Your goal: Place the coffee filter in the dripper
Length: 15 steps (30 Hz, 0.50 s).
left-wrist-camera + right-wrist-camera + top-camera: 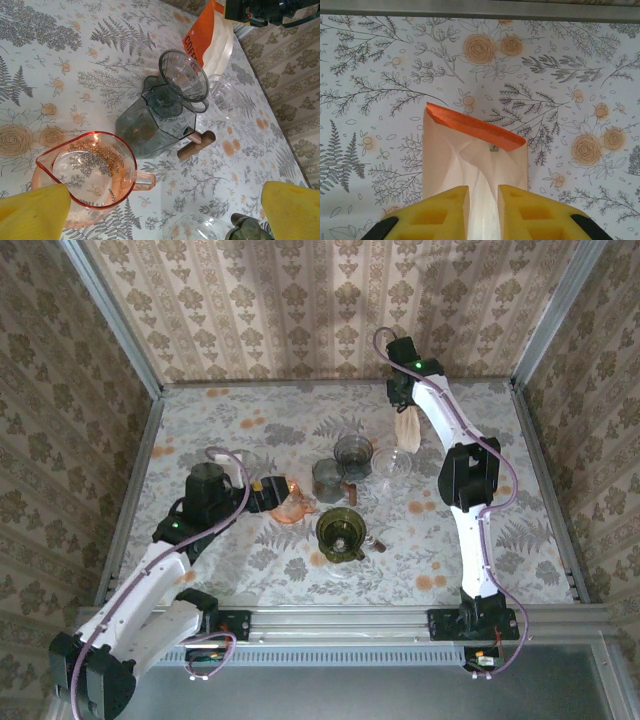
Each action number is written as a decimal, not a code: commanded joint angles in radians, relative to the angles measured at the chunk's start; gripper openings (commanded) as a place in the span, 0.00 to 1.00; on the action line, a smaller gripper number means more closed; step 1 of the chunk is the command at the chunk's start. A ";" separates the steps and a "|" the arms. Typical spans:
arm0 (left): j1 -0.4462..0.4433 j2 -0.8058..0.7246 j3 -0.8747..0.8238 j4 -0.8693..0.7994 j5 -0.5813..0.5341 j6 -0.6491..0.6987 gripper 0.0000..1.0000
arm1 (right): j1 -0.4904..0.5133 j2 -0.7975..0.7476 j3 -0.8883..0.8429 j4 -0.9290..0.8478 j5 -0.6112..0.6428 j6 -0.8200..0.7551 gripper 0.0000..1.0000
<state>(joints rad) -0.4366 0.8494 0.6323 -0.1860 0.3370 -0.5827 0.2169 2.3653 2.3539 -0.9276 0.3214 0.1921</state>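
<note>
1. right gripper (pixel 483 207) has its yellow fingers (pixel 445 210) pinched nearly together on the coffee filter pack (pixel 475 155), with just a thin strip of the white paper between them.
2. that pack is a white paper sleeve with an orange end, and the left wrist view catches the orange part with "coff" lettering (pixel 210 40). it hangs from the gripper out toward the table, orange end away from the fingers. can't tell if that end touches the tablecloth.
3. from the top camera the right gripper (pixel 405 405) is way out near the back wall with the pack (pixel 408 428) under it, close behind the group of glassware.
4. left gripper (pixel 162 215) is spread wide with nothing in it, one yellow pad (pixel 32 215) in each bottom corner of its own view. in the overhead view it (pixel 268 495) sits just left of the pink glass pitcher (pixel 296 510).
5. smoked glass dripper (pixel 184 75) is a cone with a handle, leaning by the top of a grey angular glass vessel (pixel 155 120). nothing inside it that i can see. overhead it's at (pixel 353 452), mid table.
6. other bits: a clear glass cup (pixel 225 92) just beside the dripper, a short wooden handle (pixel 196 145) sticking out from the side of the grey vessel, and a dark green glass vessel (pixel 340 532) nearer the arm bases.
7. floral tablecloth (pixel 230 430) under all of it.
</note>
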 commanded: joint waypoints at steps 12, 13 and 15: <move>0.016 0.005 -0.014 0.027 0.022 -0.016 1.00 | 0.002 0.060 0.038 -0.060 0.048 -0.023 0.20; 0.016 0.006 -0.014 0.028 0.023 -0.017 1.00 | 0.001 0.060 0.038 -0.058 0.049 -0.025 0.19; 0.016 0.008 -0.015 0.031 0.025 -0.018 1.00 | 0.002 0.056 0.038 -0.053 0.052 -0.026 0.16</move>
<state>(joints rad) -0.4290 0.8520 0.6296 -0.1791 0.3439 -0.5835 0.2169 2.4100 2.3611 -0.9508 0.3389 0.1772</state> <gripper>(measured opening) 0.995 0.172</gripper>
